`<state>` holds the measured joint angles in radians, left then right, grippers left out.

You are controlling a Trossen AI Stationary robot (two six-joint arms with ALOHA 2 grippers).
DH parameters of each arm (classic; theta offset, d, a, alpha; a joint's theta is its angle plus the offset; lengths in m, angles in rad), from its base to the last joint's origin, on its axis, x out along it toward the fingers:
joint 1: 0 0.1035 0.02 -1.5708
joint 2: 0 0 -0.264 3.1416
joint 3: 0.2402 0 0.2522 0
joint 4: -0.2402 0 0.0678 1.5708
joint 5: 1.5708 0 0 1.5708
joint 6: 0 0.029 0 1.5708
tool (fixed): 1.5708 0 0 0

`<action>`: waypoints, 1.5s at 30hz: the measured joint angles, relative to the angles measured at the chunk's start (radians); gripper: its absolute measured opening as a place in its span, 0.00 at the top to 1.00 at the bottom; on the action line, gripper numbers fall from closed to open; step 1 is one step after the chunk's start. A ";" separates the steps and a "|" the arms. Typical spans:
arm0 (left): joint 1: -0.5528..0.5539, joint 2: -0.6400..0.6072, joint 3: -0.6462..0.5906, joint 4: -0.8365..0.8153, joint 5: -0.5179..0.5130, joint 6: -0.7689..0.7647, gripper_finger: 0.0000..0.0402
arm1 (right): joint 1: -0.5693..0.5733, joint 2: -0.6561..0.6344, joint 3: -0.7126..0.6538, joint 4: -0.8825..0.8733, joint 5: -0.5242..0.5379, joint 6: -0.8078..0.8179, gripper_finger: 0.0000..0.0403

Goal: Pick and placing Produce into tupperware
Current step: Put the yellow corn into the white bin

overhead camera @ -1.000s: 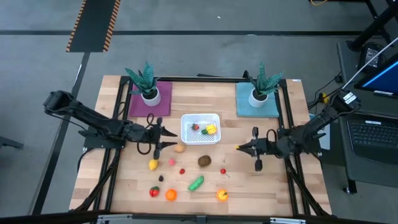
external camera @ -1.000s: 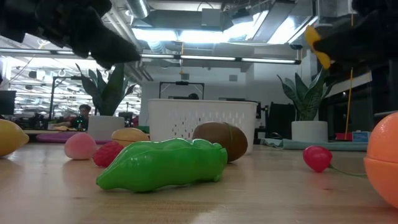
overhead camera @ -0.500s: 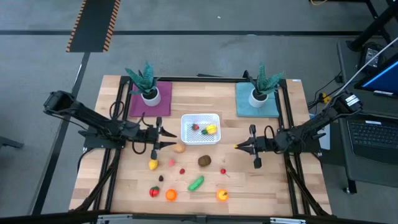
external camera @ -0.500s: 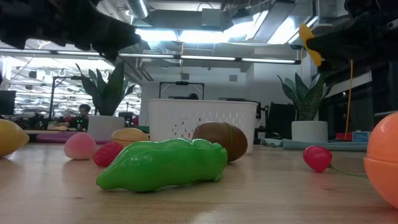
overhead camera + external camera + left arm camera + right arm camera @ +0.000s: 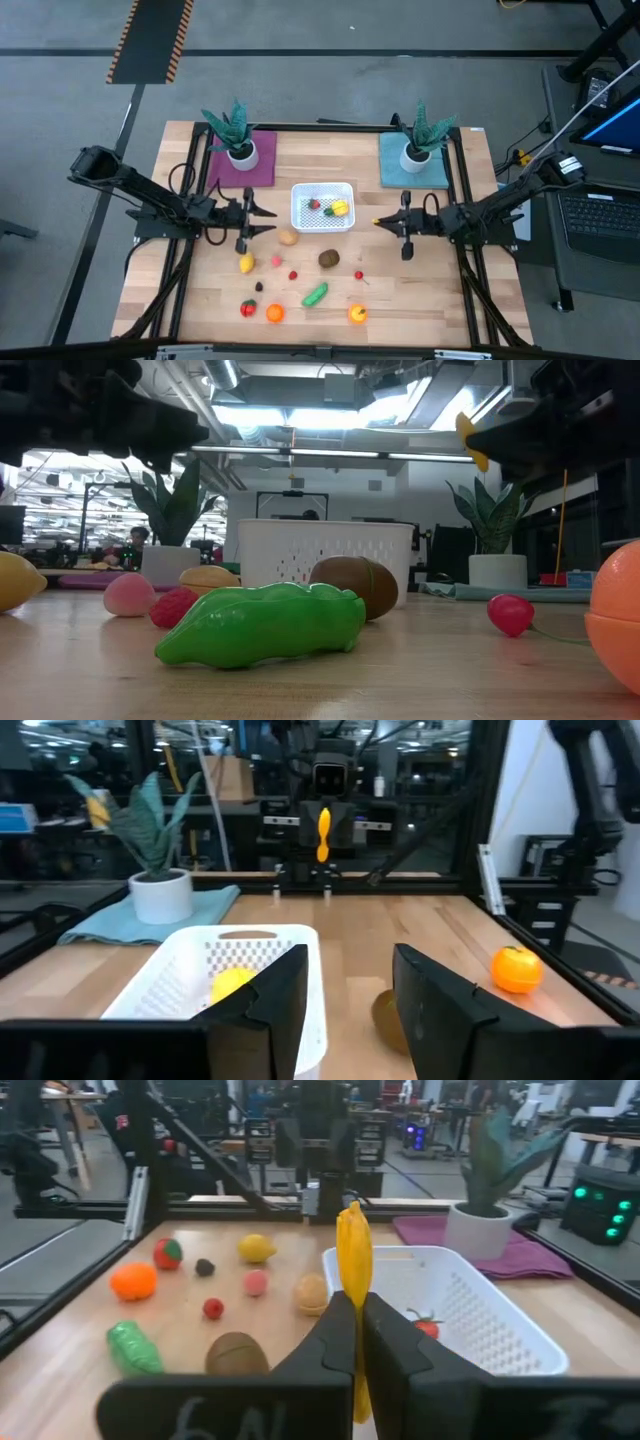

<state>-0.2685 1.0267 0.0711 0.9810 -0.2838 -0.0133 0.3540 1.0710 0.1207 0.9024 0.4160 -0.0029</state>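
The white tupperware (image 5: 322, 207) sits mid-table holding a red piece and a yellow one with a green end. Loose produce lies near of it: a tan piece (image 5: 289, 238), brown kiwi (image 5: 329, 258), green piece (image 5: 316, 294), lemon (image 5: 246, 264), orange (image 5: 274, 312) and small red ones. My right gripper (image 5: 380, 222) hovers just right of the tupperware, shut on a yellow banana-shaped piece (image 5: 353, 1270). My left gripper (image 5: 258, 222) hangs open just left of the tupperware, touching nothing; its fingers (image 5: 280, 1005) frame the tupperware wall (image 5: 200, 995) and the kiwi (image 5: 385, 1018). My right gripper pinches the yellow banana piece at its lower half (image 5: 352, 1315) between its two fingers (image 5: 330, 1342). The fingers lie level, coming from the table's right and crossing the piece. It stands upright in the hold, lifted clear of the table, its tip (image 5: 467, 435) sticking out above.
Two potted plants stand on mats at the far side: one on a purple mat (image 5: 240, 150), one on a teal mat (image 5: 414, 150). In the low view the green piece (image 5: 262, 625), kiwi (image 5: 352, 585) and an orange (image 5: 615, 625) lie in front of the tupperware (image 5: 325, 550). Black frame rails run along both table sides.
My right gripper, still shut on the yellow piece, has moved toward the table's left and a little toward the far edge, closing on the tupperware's right side. My left gripper has drawn back slightly toward the table's left edge, staying open.
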 joint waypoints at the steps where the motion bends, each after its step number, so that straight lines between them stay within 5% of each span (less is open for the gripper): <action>1: 0.000 0.000 0.000 0.000 -0.011 0.000 0.65 | -0.009 0.000 0.000 0.000 0.000 0.001 0.98; 12: 0.000 0.000 0.000 0.000 -0.044 -0.011 0.62 | -0.119 0.000 0.002 -0.004 0.079 0.027 0.98; 22: 0.000 0.000 -0.001 -0.003 -0.044 -0.011 0.64 | -0.169 0.024 0.049 -0.011 -0.032 0.021 0.98; 45: -0.001 0.000 -0.001 -0.018 -0.044 -0.013 0.61 | -0.327 0.548 0.404 0.048 -0.194 -0.059 0.98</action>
<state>-0.2691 1.0267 0.0700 0.9631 -0.3279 -0.0262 0.0269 1.6191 0.5252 0.9503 0.2219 -0.0614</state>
